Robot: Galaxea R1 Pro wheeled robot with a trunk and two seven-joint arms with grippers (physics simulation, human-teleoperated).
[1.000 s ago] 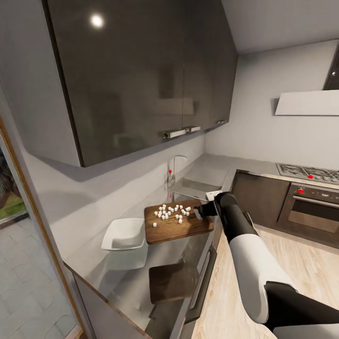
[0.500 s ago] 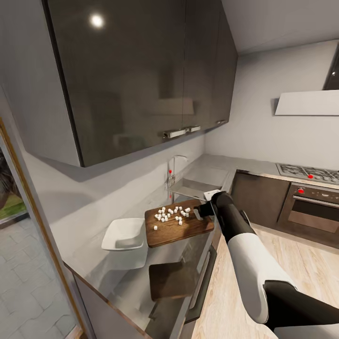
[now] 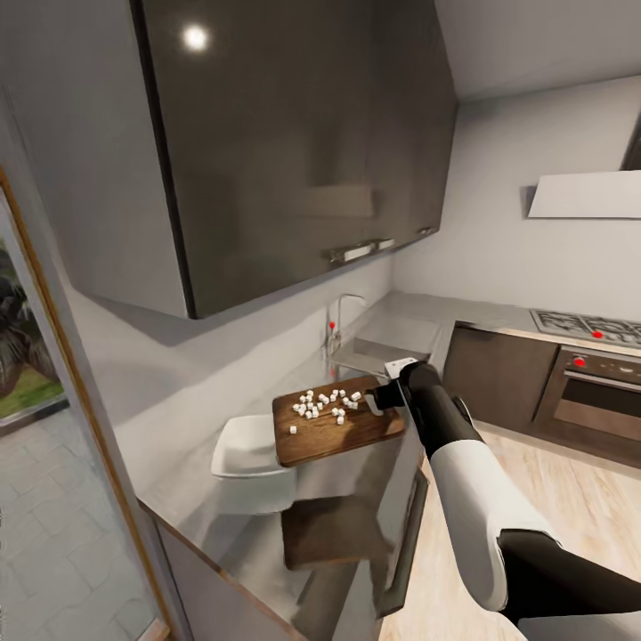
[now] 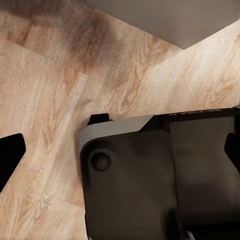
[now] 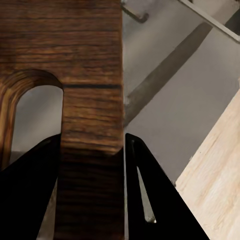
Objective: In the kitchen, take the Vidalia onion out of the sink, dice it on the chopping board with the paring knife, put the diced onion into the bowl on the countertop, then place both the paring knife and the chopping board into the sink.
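The counter (image 3: 356, 472) is narrow, with a wall behind it and dark wall cabinets (image 3: 294, 142) low overhead. The board (image 3: 343, 432), strewn with dice (image 3: 322, 404), fills the stretch between the bowl (image 3: 252, 454) and the sink (image 3: 378, 343), whose tap (image 3: 343, 307) stands at the wall. The right end effector (image 3: 381, 399) grips the board's sink-side end. Open floor (image 3: 570, 499) lies before the counter.

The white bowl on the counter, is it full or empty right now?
Empty, as far as its visible inside shows. The bowl looks plain white, while the diced onion lies on the chopping board, gripped by the right hand.
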